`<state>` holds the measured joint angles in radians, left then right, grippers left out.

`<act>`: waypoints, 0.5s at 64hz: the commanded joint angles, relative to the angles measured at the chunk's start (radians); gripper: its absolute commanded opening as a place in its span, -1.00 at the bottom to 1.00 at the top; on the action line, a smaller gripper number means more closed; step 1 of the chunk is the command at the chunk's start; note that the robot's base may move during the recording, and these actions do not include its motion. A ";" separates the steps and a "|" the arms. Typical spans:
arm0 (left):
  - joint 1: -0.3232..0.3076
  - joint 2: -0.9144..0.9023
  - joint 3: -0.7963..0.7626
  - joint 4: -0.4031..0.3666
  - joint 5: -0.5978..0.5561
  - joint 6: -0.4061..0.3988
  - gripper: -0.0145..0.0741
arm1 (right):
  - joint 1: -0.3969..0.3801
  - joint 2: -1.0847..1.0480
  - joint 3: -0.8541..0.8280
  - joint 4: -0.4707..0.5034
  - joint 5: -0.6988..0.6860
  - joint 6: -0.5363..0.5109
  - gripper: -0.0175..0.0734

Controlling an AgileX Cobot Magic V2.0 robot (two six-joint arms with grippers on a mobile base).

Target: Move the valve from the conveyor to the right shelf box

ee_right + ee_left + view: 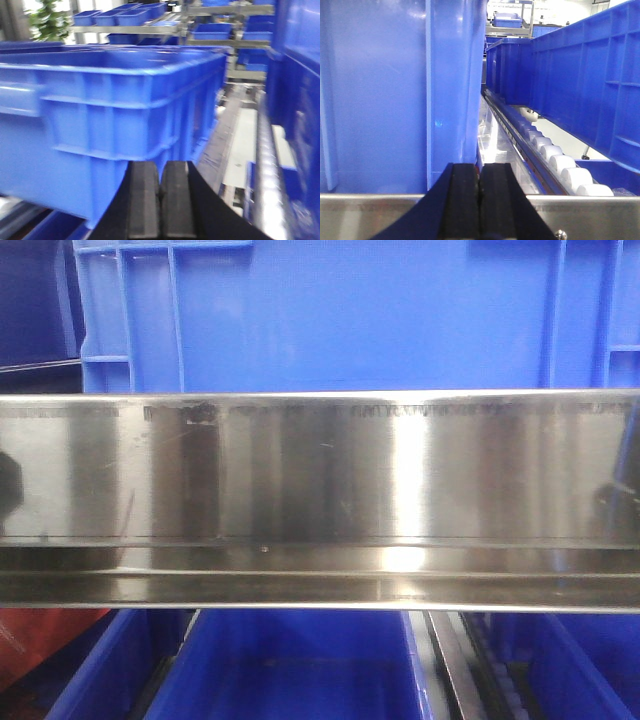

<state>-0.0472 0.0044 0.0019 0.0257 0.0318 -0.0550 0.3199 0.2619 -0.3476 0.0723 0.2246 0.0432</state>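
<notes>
both hands [479, 200] [161, 200] pressed closed, empty

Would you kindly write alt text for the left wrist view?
The left end effector, its black pads closed together and empty, sits above a steel shelf rail. A blue bin wall stands close ahead, with white rollers and another blue bin to the right.

the left gripper [479, 200] is showing at the bottom centre of the left wrist view, its two black padded fingers [464, 200] pressing flat together with only a thin seam between them, nothing lying in between, and pointing toward the far side of the scene. the right gripper [160, 205] is sitting the same way at the bottom of the right wrist view, its dark fingers [142, 205] closing against each other, holding nothing, pointing far. neither arm is appearing in the front-facing view.
</notes>
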 commanded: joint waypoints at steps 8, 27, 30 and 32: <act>0.003 -0.004 -0.002 -0.005 -0.022 0.001 -0.92 | -0.173 -0.018 0.045 -0.019 -0.028 0.023 -0.95; 0.003 -0.004 -0.002 -0.005 -0.022 0.001 -0.92 | -0.328 -0.146 0.172 0.024 -0.100 -0.053 -0.95; 0.003 -0.004 -0.002 -0.005 -0.022 0.001 -0.92 | -0.330 -0.167 0.200 0.048 -0.124 -0.088 -0.95; 0.003 -0.004 -0.002 -0.005 -0.022 0.001 -0.92 | -0.330 -0.186 0.220 0.051 -0.131 -0.093 -0.95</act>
<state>-0.0472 0.0044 0.0019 0.0257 0.0275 -0.0550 -0.0004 0.1145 -0.1726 0.0936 0.1497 0.0000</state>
